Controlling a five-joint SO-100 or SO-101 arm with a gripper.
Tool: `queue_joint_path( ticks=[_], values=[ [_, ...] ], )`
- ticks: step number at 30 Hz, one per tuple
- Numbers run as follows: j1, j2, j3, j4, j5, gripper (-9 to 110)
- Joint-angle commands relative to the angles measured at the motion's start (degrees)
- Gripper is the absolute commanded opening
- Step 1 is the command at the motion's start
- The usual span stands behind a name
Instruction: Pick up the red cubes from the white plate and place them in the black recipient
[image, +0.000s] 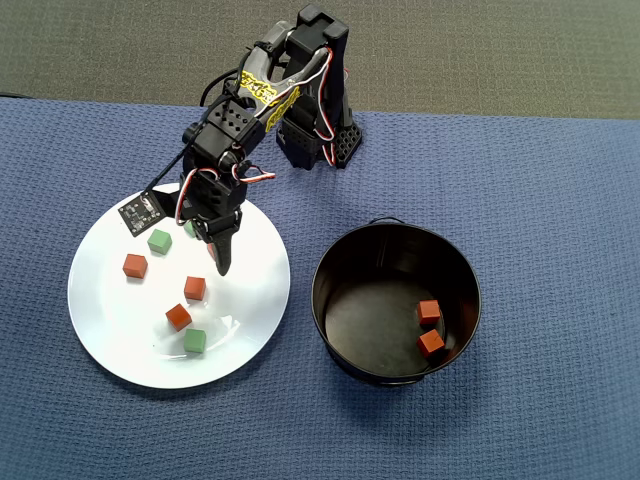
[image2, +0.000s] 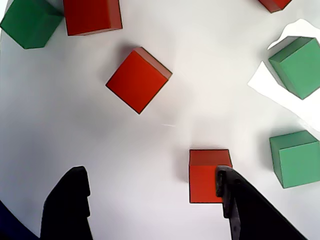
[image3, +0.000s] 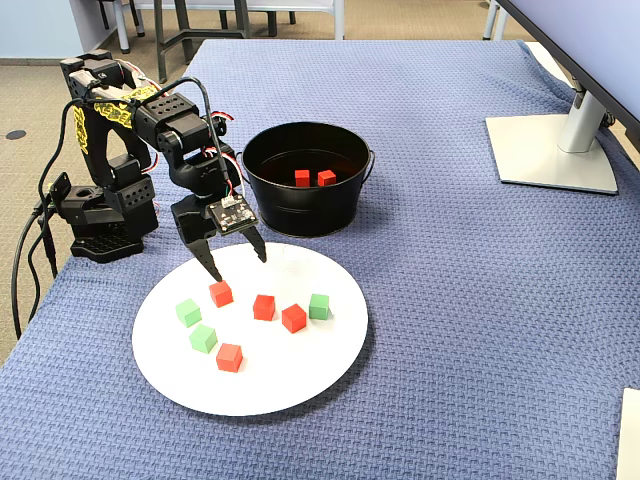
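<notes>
Overhead, the gripper (image: 218, 262) covers one red cube and most of a green cube (image: 189, 229). Wrist cam cuts off several cubes at its edges, like the top red cube (image2: 91, 16).

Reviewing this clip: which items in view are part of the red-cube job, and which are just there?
Part of the job:
red cubes on the plate
red cubes already in the pot
white plate
black pot
gripper, open

Just there:
green cubes
monitor stand
</notes>
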Motion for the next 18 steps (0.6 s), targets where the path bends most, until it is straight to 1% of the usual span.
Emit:
queue_joint_path(
  ticks=[1, 18],
  values=[
    [1.2, 0.3, 0.9, -2.5, -1.6, 26],
    [1.7, -0.9, 2.5, -4.0, -1.8, 26]
  ],
)
